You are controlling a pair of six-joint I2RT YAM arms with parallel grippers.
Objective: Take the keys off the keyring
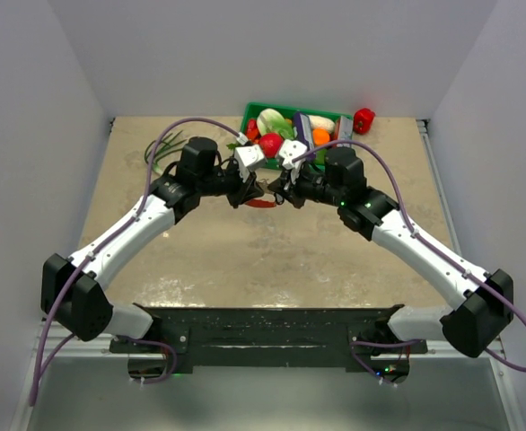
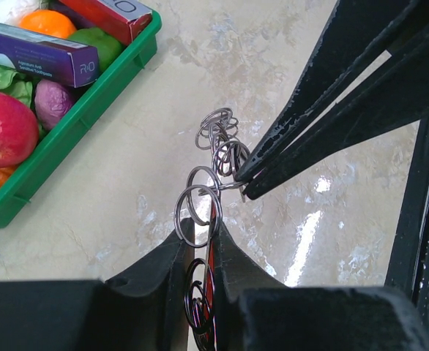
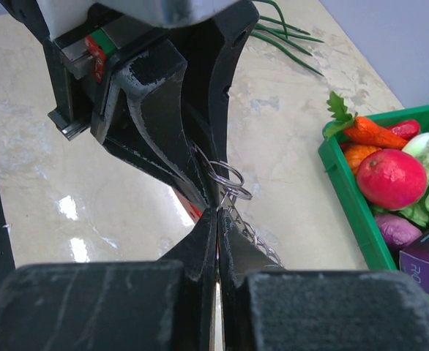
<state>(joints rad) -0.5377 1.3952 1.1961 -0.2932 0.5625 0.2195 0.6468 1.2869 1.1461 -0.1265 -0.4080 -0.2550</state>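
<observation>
Clamping the keyring [image 2: 198,207], left gripper [image 2: 202,234] faces right gripper [image 3: 218,216] closely.

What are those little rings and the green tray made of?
Rings: thin silvery wire with bright glints, so likely polished steel. Tray: smooth and evenly green, with a moulded rim and a soft sheen, so probably plastic.

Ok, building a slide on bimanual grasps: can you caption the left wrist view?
Left gripper and right gripper both pinch the linked silvery keyring, green tray of produce alongside.
</observation>
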